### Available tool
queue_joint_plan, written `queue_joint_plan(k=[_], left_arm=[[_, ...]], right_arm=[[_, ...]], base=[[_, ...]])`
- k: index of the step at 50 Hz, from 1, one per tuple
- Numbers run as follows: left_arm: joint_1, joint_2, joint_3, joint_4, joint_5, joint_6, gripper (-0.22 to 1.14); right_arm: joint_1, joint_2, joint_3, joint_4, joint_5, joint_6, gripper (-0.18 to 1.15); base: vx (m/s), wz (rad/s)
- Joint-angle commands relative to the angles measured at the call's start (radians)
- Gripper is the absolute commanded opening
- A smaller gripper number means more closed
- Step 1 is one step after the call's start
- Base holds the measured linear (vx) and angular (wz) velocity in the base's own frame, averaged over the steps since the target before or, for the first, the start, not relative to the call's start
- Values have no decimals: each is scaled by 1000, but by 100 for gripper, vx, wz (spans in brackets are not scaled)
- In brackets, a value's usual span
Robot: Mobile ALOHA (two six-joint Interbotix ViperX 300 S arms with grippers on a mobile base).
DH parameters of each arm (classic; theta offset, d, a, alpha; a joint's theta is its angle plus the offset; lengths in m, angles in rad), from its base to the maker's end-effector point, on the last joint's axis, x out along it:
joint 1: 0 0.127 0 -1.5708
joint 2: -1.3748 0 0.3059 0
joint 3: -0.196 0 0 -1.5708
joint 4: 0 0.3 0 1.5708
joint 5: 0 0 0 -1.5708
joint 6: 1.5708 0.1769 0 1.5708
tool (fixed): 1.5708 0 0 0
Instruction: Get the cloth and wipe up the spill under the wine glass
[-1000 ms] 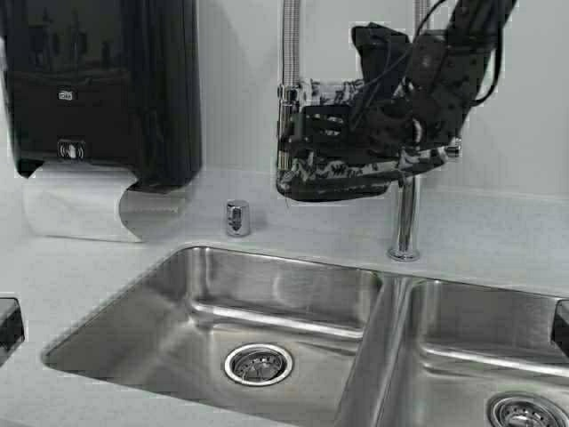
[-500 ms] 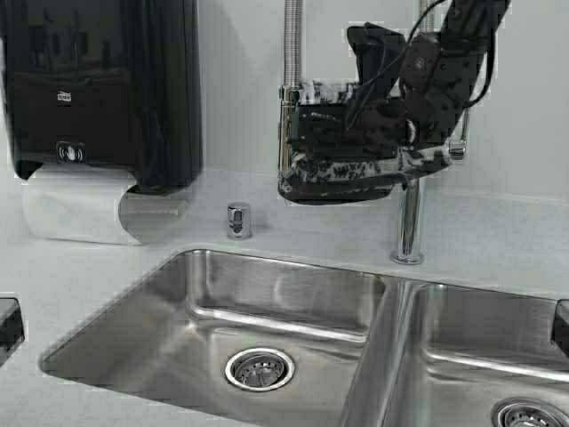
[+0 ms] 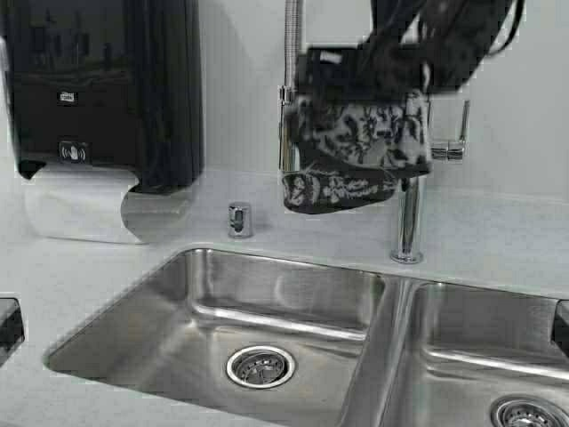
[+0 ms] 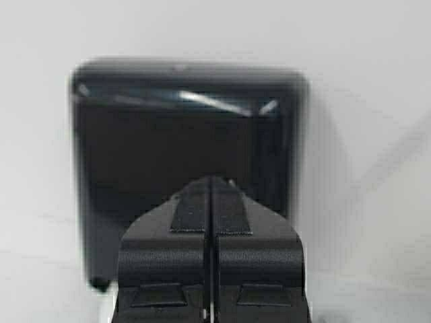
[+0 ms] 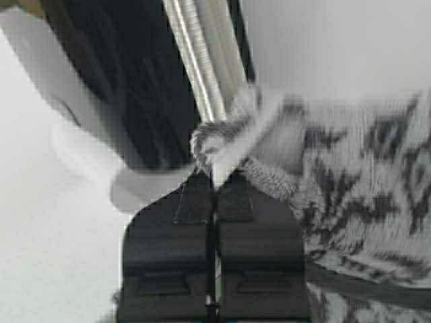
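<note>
Limp b/w floral cloth (image 3: pixel 357 147) hangs bunched by faucet, right tool (image 5: pixel 214 176) clamped on its edge.

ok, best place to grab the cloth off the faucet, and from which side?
Probably the top fold where the cloth drapes over the faucet: the rest hangs limp and would only bunch. Come in from the front, fingers closing across the fold. The right gripper already pinches a tuft of that edge beside the faucet's hose. The left gripper sits shut, facing the dark dispenser.

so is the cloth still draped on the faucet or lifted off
Still draped: the cloth hangs over the faucet, with the right pincer shut on its edge.
</note>
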Motion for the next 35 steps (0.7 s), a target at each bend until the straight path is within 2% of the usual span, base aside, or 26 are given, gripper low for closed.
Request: queue_joint_plan(k=[1,21,35], left_arm=[[0,8,-8,0,-5,0,2],[0,-2,-2,0,-5,0,2],[0,-21,2,-2,23,-2,2]], right_arm=[[2,-140,-48,-11,117,-9,6],[2,-301,-267,-37,305,-64,6],[11,-411,-282,-67,393,-64,6]], base=[[-4,1],[-9,0],[-15,-3]])
